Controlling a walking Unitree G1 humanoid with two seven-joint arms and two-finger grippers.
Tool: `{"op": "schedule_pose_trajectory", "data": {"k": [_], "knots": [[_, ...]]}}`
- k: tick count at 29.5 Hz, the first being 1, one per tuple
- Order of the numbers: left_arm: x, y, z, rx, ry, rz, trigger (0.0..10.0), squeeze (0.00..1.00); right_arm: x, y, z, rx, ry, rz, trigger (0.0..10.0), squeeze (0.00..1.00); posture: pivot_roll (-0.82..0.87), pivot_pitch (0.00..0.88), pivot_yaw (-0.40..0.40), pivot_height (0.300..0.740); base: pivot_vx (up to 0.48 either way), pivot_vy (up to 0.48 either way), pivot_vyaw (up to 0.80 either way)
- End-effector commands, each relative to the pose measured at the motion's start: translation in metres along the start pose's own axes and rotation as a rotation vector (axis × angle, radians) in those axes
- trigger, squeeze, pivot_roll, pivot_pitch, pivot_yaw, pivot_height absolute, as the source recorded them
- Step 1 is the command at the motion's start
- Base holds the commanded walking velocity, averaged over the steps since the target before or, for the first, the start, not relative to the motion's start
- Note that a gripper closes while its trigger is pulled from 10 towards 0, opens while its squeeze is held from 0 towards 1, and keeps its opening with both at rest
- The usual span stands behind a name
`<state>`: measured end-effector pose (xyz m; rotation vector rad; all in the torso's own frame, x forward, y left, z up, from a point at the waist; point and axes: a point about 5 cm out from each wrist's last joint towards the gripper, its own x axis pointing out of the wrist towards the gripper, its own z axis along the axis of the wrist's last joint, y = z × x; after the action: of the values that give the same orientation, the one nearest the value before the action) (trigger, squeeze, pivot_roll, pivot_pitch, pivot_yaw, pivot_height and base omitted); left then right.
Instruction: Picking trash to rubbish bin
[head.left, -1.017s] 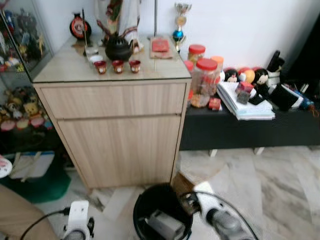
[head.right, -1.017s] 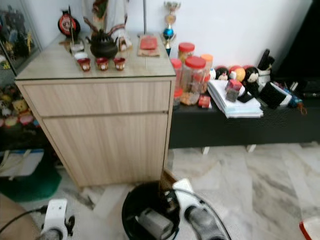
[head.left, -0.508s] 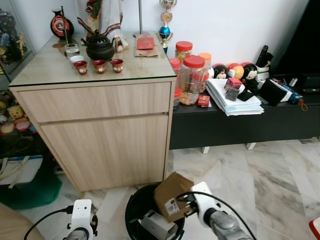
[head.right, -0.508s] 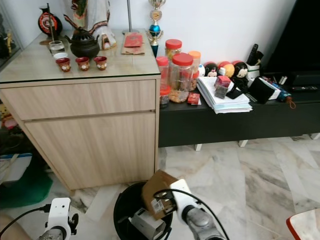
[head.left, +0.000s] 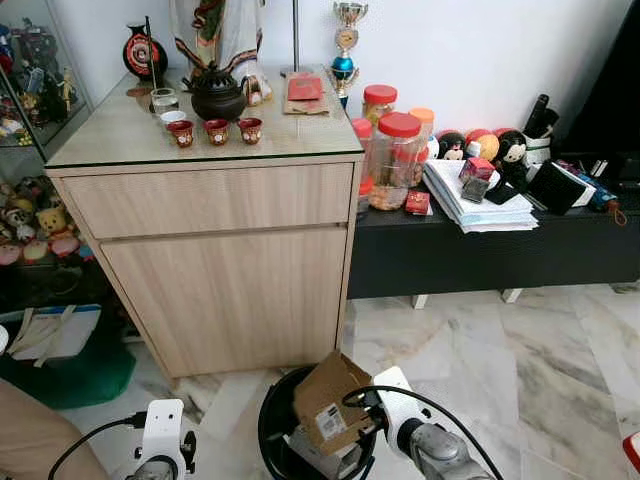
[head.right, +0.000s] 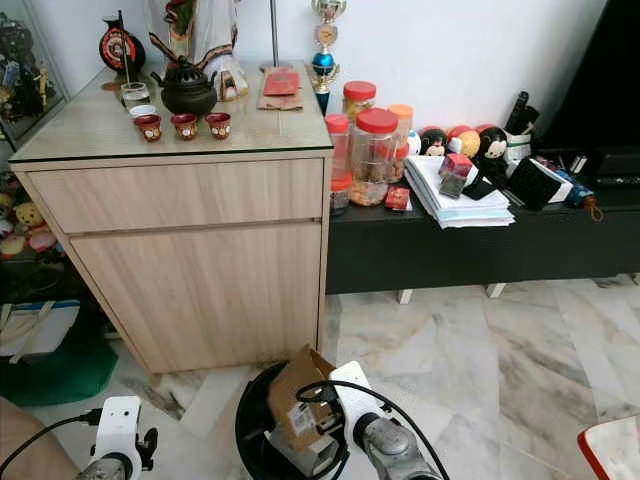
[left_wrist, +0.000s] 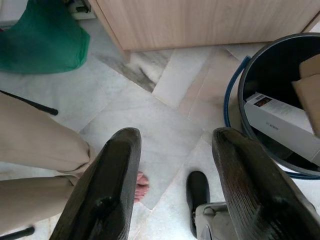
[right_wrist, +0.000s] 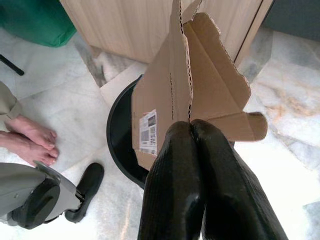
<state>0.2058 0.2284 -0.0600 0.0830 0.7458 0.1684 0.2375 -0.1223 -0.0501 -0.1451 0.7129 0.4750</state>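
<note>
An open brown cardboard box (head.left: 327, 402) with a white label hangs over the black rubbish bin (head.left: 275, 420) on the floor before the wooden cabinet. My right gripper (right_wrist: 191, 131) is shut on the cardboard's (right_wrist: 195, 80) edge, directly above the bin (right_wrist: 118, 145). A white box (left_wrist: 282, 128) lies inside the bin (left_wrist: 243, 75). My left gripper (left_wrist: 172, 150) hangs open and idle over the marble floor, to the left of the bin.
The wooden cabinet (head.left: 220, 260) with tea cups stands just behind the bin. A low black bench (head.left: 500, 250) with jars and books is at the right. A person's bare foot (right_wrist: 30, 132) and beige trouser leg (left_wrist: 35, 150) are at the left, near a green bag (head.left: 90, 370).
The camera view shifted slightly. The cardboard in my right gripper has sunk a little lower over the bin. The left arm stays idle.
</note>
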Motion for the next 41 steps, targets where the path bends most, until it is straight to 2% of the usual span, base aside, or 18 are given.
{"op": "schedule_pose_trajectory", "data": {"k": [1, 10, 11, 12, 13, 16, 17, 18, 20, 21, 23, 25, 26, 37, 39, 41], "knots": [[0.000, 0.000, -0.002, -0.006, 0.018, -0.006, 10.0, 0.00, 0.001, 0.000, 0.004, -0.014, -0.007, 0.005, 10.0, 0.00, 0.02, 0.025, -0.034, 0.740, 0.000, 0.000, 0.00], [0.000, -0.001, -0.002, -0.009, 0.018, -0.008, 10.0, 0.00, 0.001, -0.001, 0.005, -0.022, -0.011, -0.002, 10.0, 0.00, 0.02, 0.026, -0.036, 0.740, 0.000, 0.000, 0.00], [0.000, -0.001, -0.002, -0.008, 0.018, -0.008, 10.0, 0.00, 0.001, -0.002, 0.005, -0.022, -0.012, -0.002, 10.0, 0.09, 0.02, 0.026, -0.037, 0.740, 0.000, 0.000, 0.00], [0.000, -0.001, -0.002, -0.008, 0.018, -0.008, 10.0, 0.00, 0.001, -0.002, 0.005, -0.022, -0.012, -0.002, 10.0, 0.69, 0.02, 0.026, -0.037, 0.740, 0.000, 0.000, 0.00], [0.000, -0.001, -0.002, -0.009, 0.018, -0.009, 10.0, 0.00, 0.001, -0.002, 0.005, -0.022, -0.013, -0.002, 10.0, 1.00, 0.02, 0.026, -0.037, 0.740, 0.000, 0.000, 0.00], [0.000, -0.002, 0.000, -0.013, 0.003, -0.025, 10.0, 0.00, 0.001, -0.002, 0.005, -0.024, -0.013, -0.003, 10.0, 1.00, 0.02, 0.026, -0.037, 0.740, 0.000, 0.000, 0.00], [0.001, -0.005, 0.005, -0.007, -0.026, -0.060, 10.0, 0.00, 0.001, -0.002, 0.005, -0.024, -0.014, -0.004, 10.0, 0.99, 0.02, 0.026, -0.037, 0.740, 0.000, 0.000, 0.00], [0.002, -0.011, 0.011, 0.030, -0.065, -0.119, 10.0, 0.00, 0.001, -0.002, 0.005, -0.024, -0.014, -0.004, 10.0, 0.99, 0.02, 0.028, -0.040, 0.740, 0.000, 0.000, 0.00], [0.002, -0.015, 0.014, 0.049, -0.080, -0.153, 10.0, 0.00, 0.001, -0.002, 0.005, -0.025, -0.014, -0.003, 10.0, 0.99, 0.02, 0.029, -0.042, 0.740, 0.000, 0.000, 0.00], [0.002, -0.023, 0.021, 0.101, -0.104, -0.227, 10.0, 0.00, 0.001, -0.002, 0.006, -0.027, -0.013, -0.002, 10.0, 0.99, 0.02, 0.029, -0.042, 0.740, 0.000, 0.000, 0.00], [0.003, -0.028, 0.026, 0.157, -0.110, -0.278, 10.0, 0.00, 0.001, -0.002, 0.006, -0.028, -0.013, 0.000, 10.0, 0.99, 0.02, 0.029, -0.042, 0.740, 0.000, 0.000, 0.00], [0.004, -0.028, 0.027, 0.162, -0.107, -0.277, 10.0, 0.00, 0.001, -0.002, 0.006, -0.028, -0.013, 0.000, 10.0, 0.99, 0.02, 0.028, -0.038, 0.740, 0.000, 0.000, 0.00], [0.004, -0.027, 0.027, 0.153, -0.100, -0.263, 10.0, 0.00, 0.001, -0.001, 0.006, -0.029, -0.014, 0.000, 10.0, 0.00, 0.02, 0.028, -0.038, 0.740, 0.000, 0.000, 0.00], [0.003, -0.022, 0.018, 0.154, -0.073, -0.238, 10.0, 0.00, 0.000, -0.002, 0.002, -0.021, -0.004, -0.011, 10.0, 0.00, 0.02, 0.027, -0.036, 0.740, 0.000, 0.000, 0.00], [0.002, -0.012, 0.010, 0.170, -0.043, -0.156, 10.0, 0.00, -0.003, -0.006, -0.007, 0.016, 0.026, -0.066, 10.0, 0.00, 0.02, 0.028, -0.038, 0.740, 0.000, 0.000, 0.00], [0.001, -0.006, 0.007, 0.148, -0.034, -0.110, 10.0, 0.00, -0.004, -0.008, -0.010, 0.051, 0.033, -0.088, 10.0, 0.00, 0.02, 0.026, -0.035, 0.740, 0.000, 0.000, 0.00]]}}
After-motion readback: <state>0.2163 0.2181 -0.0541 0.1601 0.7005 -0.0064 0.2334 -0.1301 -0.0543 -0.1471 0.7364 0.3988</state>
